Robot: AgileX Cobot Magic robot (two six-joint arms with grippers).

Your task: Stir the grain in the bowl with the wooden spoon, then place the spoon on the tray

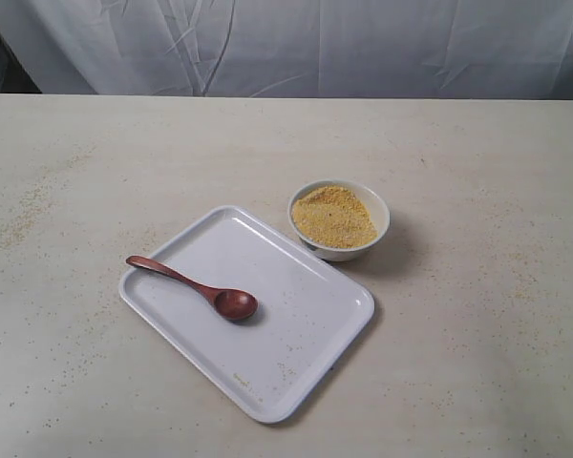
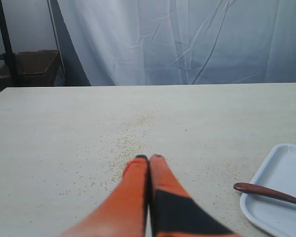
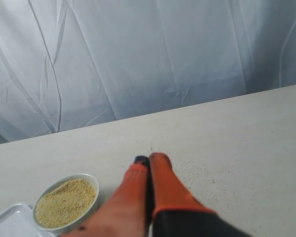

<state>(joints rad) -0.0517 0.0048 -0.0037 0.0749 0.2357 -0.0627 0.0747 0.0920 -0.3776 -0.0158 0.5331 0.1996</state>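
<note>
The dark wooden spoon [image 1: 196, 288] lies on the white tray [image 1: 296, 348], its handle pointing out over the tray's left edge. The small white bowl [image 1: 373, 204] holding yellow grain [image 1: 333, 217] stands just behind the tray's right corner. Neither gripper appears in the exterior view. In the left wrist view my left gripper [image 2: 148, 157] is shut and empty above the bare table, with the spoon handle [image 2: 269, 193] and a tray corner [image 2: 281, 170] off to one side. My right gripper [image 3: 149, 158] is shut and empty too, the bowl [image 3: 91, 180] of grain [image 3: 65, 202] beside it.
Loose grains [image 2: 128, 145] are scattered on the beige table [image 1: 477, 343], mostly toward its left side. A white cloth backdrop [image 1: 363, 43] hangs behind the table. A brown box [image 2: 32, 66] on a stand sits beyond the table edge in the left wrist view.
</note>
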